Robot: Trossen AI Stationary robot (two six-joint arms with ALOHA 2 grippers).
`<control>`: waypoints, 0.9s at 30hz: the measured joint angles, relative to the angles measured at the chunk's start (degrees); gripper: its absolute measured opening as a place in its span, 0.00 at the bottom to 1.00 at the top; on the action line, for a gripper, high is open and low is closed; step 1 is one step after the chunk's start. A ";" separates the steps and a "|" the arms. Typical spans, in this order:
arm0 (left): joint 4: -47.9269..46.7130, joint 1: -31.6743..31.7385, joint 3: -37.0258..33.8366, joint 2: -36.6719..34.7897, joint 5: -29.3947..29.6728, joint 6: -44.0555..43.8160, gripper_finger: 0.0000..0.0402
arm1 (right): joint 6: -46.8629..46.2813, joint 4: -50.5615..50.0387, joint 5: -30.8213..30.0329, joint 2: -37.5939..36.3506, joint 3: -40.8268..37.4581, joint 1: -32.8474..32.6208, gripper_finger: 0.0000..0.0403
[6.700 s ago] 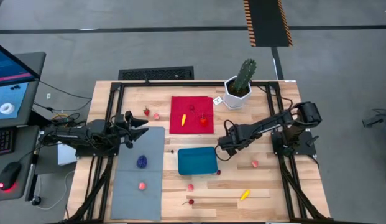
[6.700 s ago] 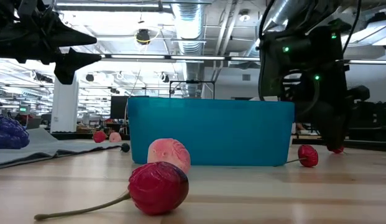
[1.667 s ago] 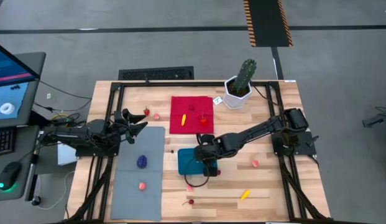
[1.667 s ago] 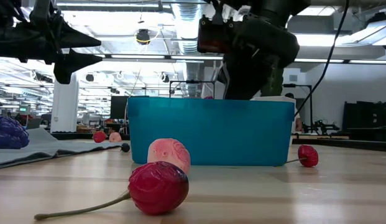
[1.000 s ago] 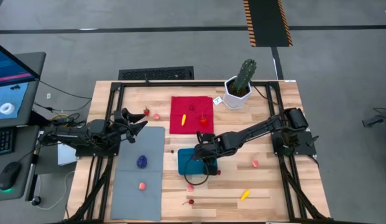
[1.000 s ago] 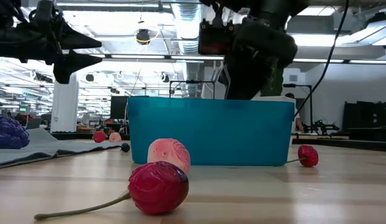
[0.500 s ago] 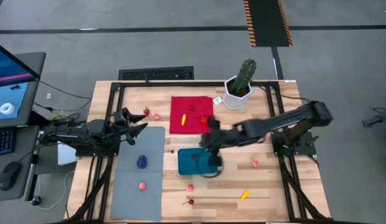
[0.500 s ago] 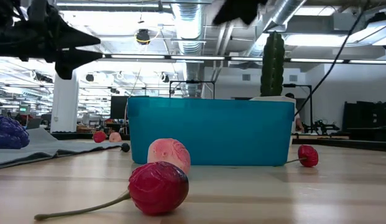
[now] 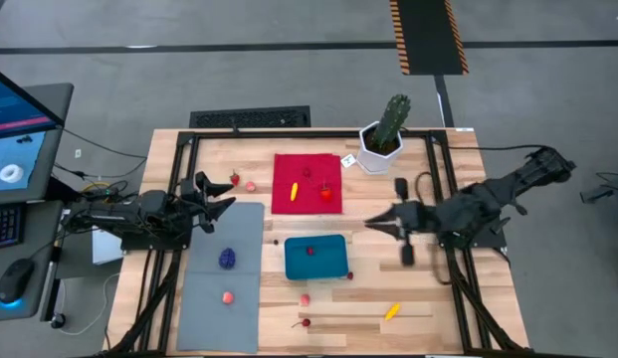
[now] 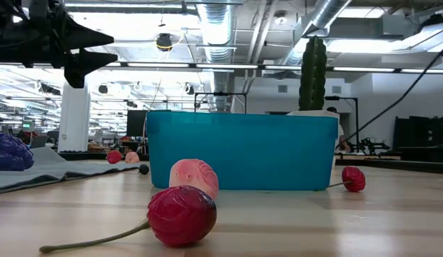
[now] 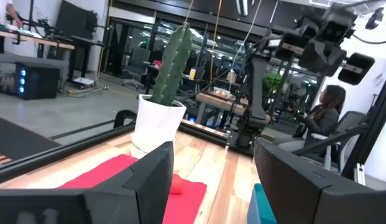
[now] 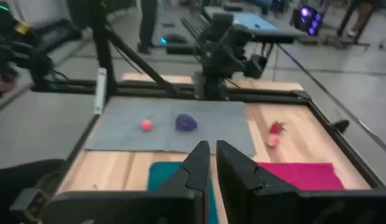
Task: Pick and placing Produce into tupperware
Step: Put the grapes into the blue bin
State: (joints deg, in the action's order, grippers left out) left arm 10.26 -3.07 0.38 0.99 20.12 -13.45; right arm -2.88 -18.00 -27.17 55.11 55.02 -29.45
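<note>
The teal tupperware (image 9: pixel 315 259) stands at the table's middle with one red piece (image 9: pixel 309 250) lying in it. It also shows in the low view (image 10: pixel 242 150). My right gripper (image 9: pixel 370 223) hangs to the container's right, above the table and empty, with a narrow gap between its fingers (image 12: pixel 212 163). My left gripper (image 9: pixel 221 203) waits partly open above the grey mat's far left corner (image 11: pixel 214 168). A dark cluster (image 9: pixel 228 258) and a pink piece (image 9: pixel 228 296) lie on the mat. A yellow piece (image 9: pixel 294 189) and a red strawberry (image 9: pixel 326 193) lie on the red cloth (image 9: pixel 307 199).
A cactus in a white pot (image 9: pixel 386 134) stands at the far right. Loose produce lies near the container: a cherry (image 9: pixel 349 275), a pink piece (image 9: pixel 305 298), a cherry (image 9: pixel 306 322) and a yellow piece (image 9: pixel 391 311). A strawberry (image 9: pixel 234 179) lies far left.
My right gripper has risen from over the tupperware and drawn back fast toward the table's right edge. A red piece now shows lying in the container where the gripper stood. The left arm has kept still.
</note>
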 joint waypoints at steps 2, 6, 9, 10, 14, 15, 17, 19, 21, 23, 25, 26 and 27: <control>-0.04 0.00 0.00 0.02 -0.05 0.05 0.54 | -0.40 1.92 -2.74 -2.83 -3.47 -2.29 0.13; -0.46 0.00 0.00 0.02 -0.15 -0.47 0.53 | -2.68 4.62 -11.19 -7.29 -10.52 -7.31 0.13; -0.46 0.00 0.00 0.02 -0.15 -1.61 0.54 | -3.05 7.97 -15.09 -9.38 -15.16 -11.50 0.13; -0.42 0.00 0.00 0.02 -0.15 -1.98 0.54 | -2.77 9.14 -15.46 -10.04 -16.54 -12.75 0.13; -0.39 -0.01 0.00 0.02 0.14 -1.53 0.53 | -1.90 14.96 -18.10 -11.92 -21.75 -17.38 0.13; -0.54 -0.01 0.00 0.02 0.73 -1.55 0.53 | -1.42 16.73 -18.43 -12.14 -23.08 -18.37 0.13; -1.81 0.00 0.00 0.02 1.91 -2.58 0.53 | -1.19 19.17 -19.86 -12.72 -25.65 -19.92 0.13; -3.84 0.00 0.02 0.02 2.12 -4.01 0.53 | -1.50 21.83 -21.76 -13.00 -28.11 -21.32 0.13; -4.39 0.00 0.02 0.02 2.12 -4.17 0.54 | -1.62 23.45 -23.19 -13.20 -30.88 -22.47 0.13; -4.05 -0.02 0.02 0.01 2.12 -4.06 0.54 | -1.61 26.39 -23.49 -13.48 -33.52 -23.68 0.13; -2.88 0.00 0.11 0.02 2.12 -2.59 0.53 | -1.61 29.69 -23.49 -13.97 -35.90 -24.70 0.13; -2.83 0.00 0.28 -0.03 2.12 -1.92 0.53 | -1.58 31.60 -23.49 -14.04 -37.44 -25.01 0.13; -3.16 -0.01 0.39 -0.01 2.12 -1.46 0.54 | -1.37 32.71 -23.76 -14.12 -38.89 -25.13 0.13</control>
State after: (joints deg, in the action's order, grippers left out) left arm 7.10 -3.08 0.78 0.98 22.24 -14.91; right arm -4.25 14.71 -50.93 40.98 16.14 -54.58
